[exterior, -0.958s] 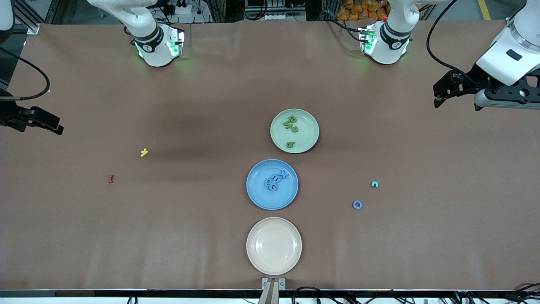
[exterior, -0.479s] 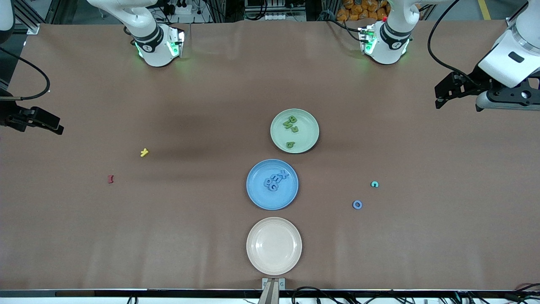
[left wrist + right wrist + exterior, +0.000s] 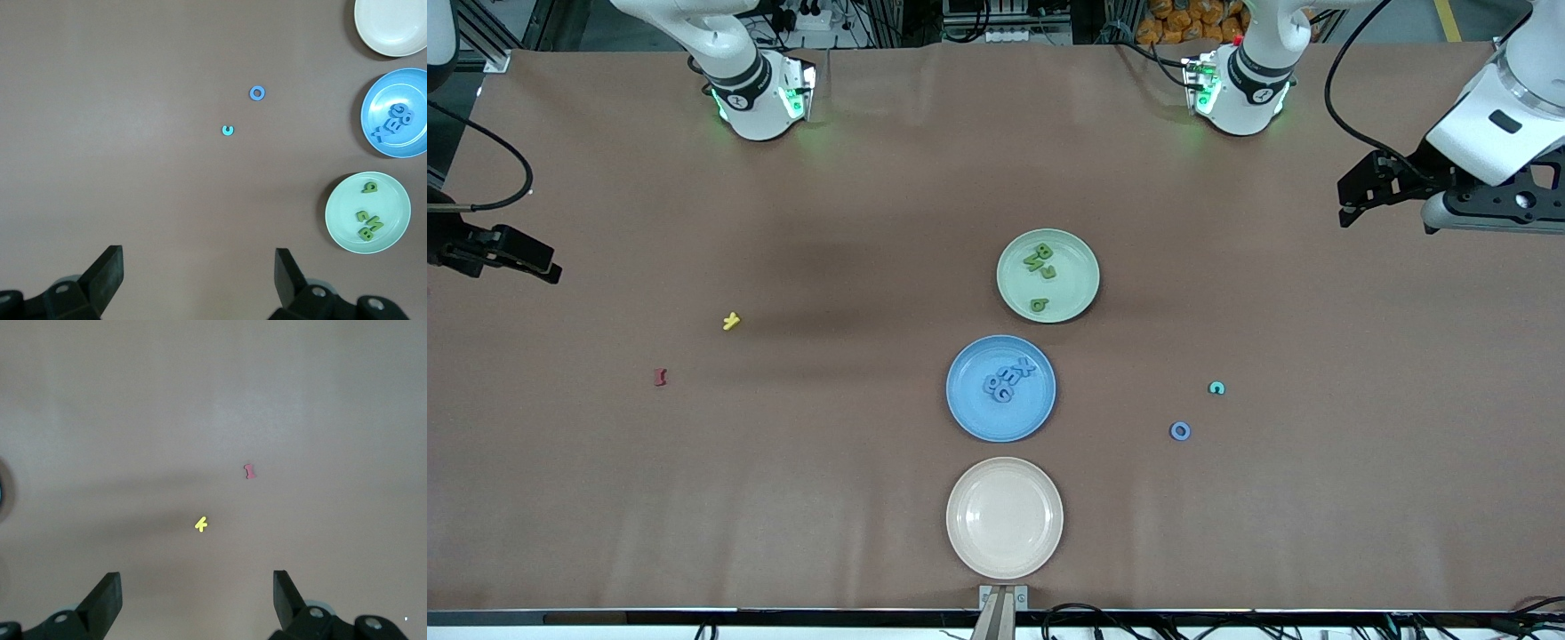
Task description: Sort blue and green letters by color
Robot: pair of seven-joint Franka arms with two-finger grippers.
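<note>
Several lime green letters [image 3: 1040, 260] lie in the green plate [image 3: 1072, 267]. Several periwinkle blue letters [image 3: 1009, 380] lie in the blue plate [image 3: 974, 409]. A loose blue letter O [image 3: 1180, 431] lies on the table toward the left arm's end, also in the left wrist view [image 3: 257, 93]. A teal letter C [image 3: 1216, 388] lies beside it. My left gripper [image 3: 1350, 206] is open and empty, up in the air over bare table at that end, its own view [image 3: 199, 267]. My right gripper [image 3: 547, 267] waits open and empty at the right arm's end, its own view [image 3: 197, 590].
An empty beige plate [image 3: 1004, 517] sits nearest the front camera, in line with the other two plates. A yellow letter [image 3: 731, 321] and a red letter [image 3: 661, 377] lie toward the right arm's end, also in the right wrist view as yellow [image 3: 201, 524] and red [image 3: 249, 471].
My left gripper has stayed over the table's end. The right arm, letters and plates have not moved.
</note>
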